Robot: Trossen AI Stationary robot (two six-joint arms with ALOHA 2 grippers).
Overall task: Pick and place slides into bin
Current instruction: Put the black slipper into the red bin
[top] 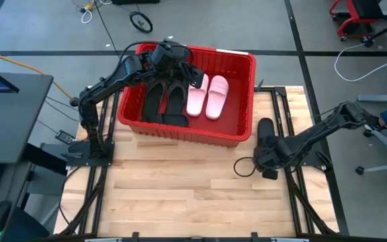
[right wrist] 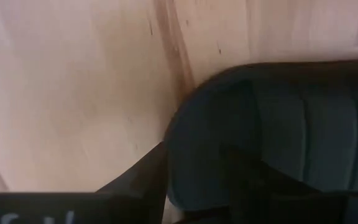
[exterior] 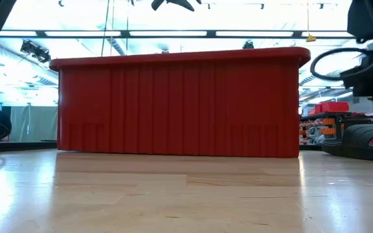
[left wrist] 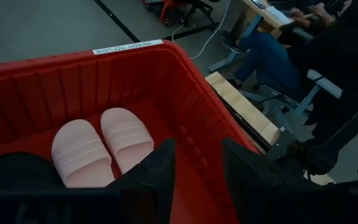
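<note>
Wooden table with the bin sitting at its far edge, already holding three black slides and two pink slides. Left gripper hangs over the bin's left half, fingers apart and empty, so that drop looks finished. Last black slide lies near the table's right edge, and the right gripper is down on it, fingers straddling the edge at one end, not clamped as far as I can tell. Next up, I'd guess: squeeze, lift, swing over the bin's right wall.
</note>
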